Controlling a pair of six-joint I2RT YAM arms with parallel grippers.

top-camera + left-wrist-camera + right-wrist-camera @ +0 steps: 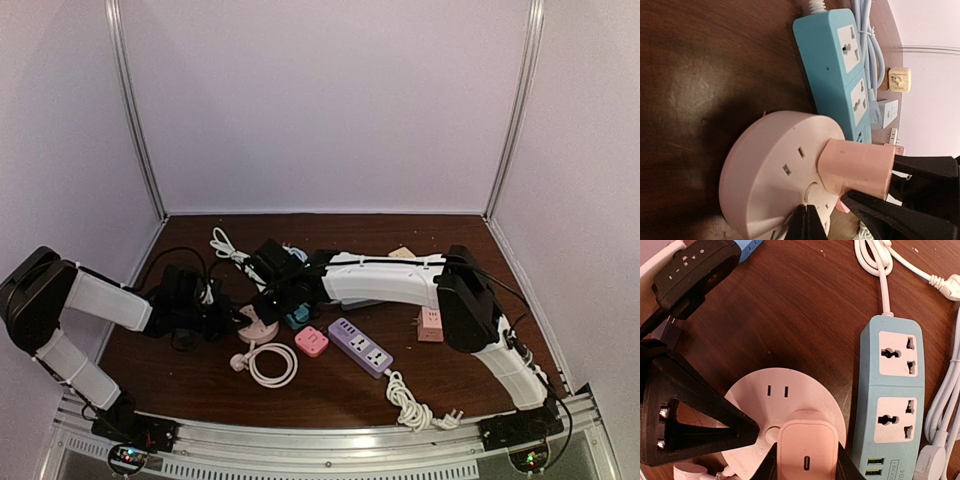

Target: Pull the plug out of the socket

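A round pale pink socket (pixel 770 175) lies flat on the brown table; it also shows in the right wrist view (pixel 780 390) and the top view (pixel 256 326). A pink plug (pixel 857 167) stands plugged into it. My right gripper (pixel 807 465) is shut on the plug (pixel 807 447), one finger on each side. My left gripper (pixel 806 212) is shut, its fingertips together and pressing on the socket's face beside the plug. In the top view the left gripper (pixel 230 318) and right gripper (pixel 285 310) meet over the socket.
A teal power strip (pixel 892 395) lies right beside the socket, with white cables (pixel 945 405) past it. A black adapter (pixel 695 265) lies nearby. A pink cube socket (pixel 311 342), purple strip (pixel 360 347) and white cable coil (pixel 272 365) lie nearer the front.
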